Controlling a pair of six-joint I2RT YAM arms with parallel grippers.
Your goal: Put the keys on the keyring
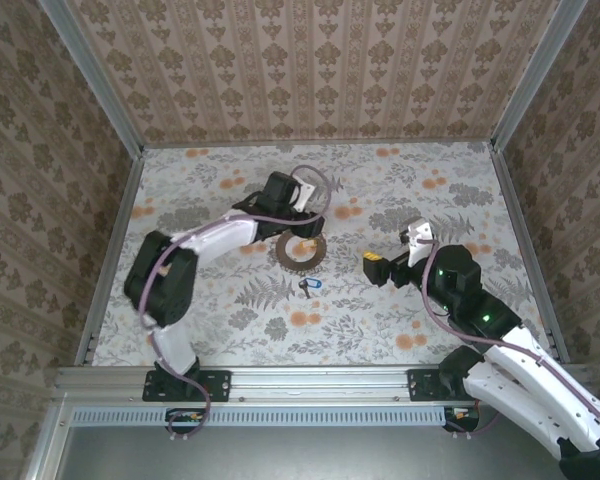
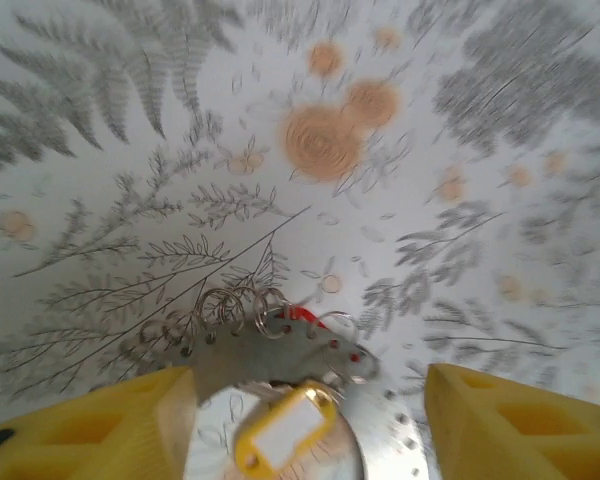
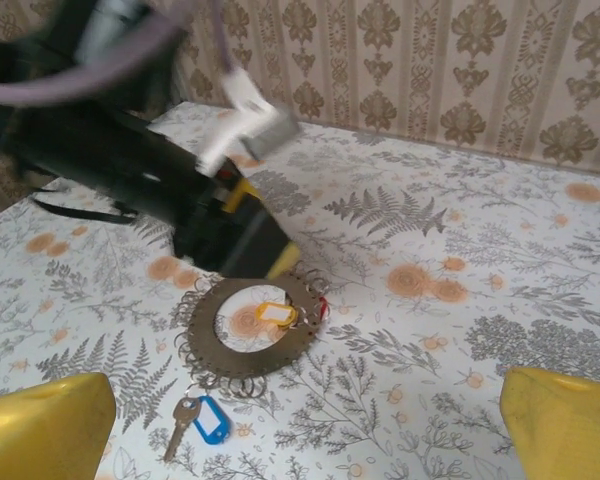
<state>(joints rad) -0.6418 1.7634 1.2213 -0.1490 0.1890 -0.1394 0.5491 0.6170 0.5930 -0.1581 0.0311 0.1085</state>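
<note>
Worktop (image 1: 200, 320): pale surface printed with grey ferns and orange blooms, enclosed by damask-patterned walls (image 1: 310, 60). Keyring (image 3: 205, 345): a flat, brownish metal ring plate with a wide round opening and small wire loops all along its outer rim, lying flat near the middle of the worktop. Yellow-tagged key (image 3: 274, 315): its yellow plastic tag with a white insert lies at the inner edge of the plate, partly over the opening, on the side toward the worktop's right edge; whether it is hooked to a loop cannot be told. Red-tagged key (image 3: 323, 308): only a small red piece shows at the outer rim, just beyond the yellow tag and mostly hidden by plate and loops. Blue-tagged key (image 3: 202, 421): a silver key with a blue tag, lying loose on the worktop just beside the keyring, on the side toward the near edge. Left hand (image 2: 305, 390): poised low over the far side of the keyring, its yellow fingers (image 2: 90, 425) spread wide to either side of the plate and pinching nothing. Right hand (image 3: 305, 378): over the worktop to the right of the keyring and apart from it, facing it, fingers spread fully and empty.
</note>
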